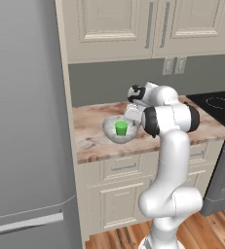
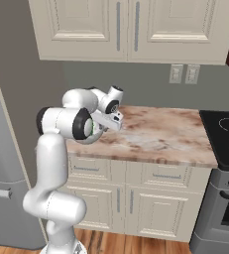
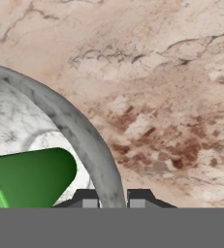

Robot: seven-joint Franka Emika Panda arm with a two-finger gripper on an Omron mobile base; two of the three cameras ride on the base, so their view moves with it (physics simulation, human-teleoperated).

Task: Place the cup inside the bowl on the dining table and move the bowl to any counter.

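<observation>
The speckled grey-white bowl [image 1: 110,130] is on the beige marble counter [image 1: 92,146], near its front. The small green cup [image 1: 121,128] stands inside it. In the hand view the cup [image 3: 31,179] lies at the lower left, within the bowl's thick rim [image 3: 79,131]. My gripper [image 3: 114,199] is shut on the bowl's right rim, with one fingertip on each side of the wall. From the left base view the gripper [image 1: 133,118] reaches down to that rim from the right. I cannot tell whether the bowl rests on the counter or hangs just above it. The dining table is out of view.
A tall grey fridge [image 1: 26,121] stands against the counter's left end. A black stovetop [image 1: 221,108] adjoins its right end. Cream wall cabinets [image 1: 133,24] hang above, over a grey backsplash with outlets [image 2: 183,73]. Bare marble [image 2: 160,134] lies to the right of the bowl.
</observation>
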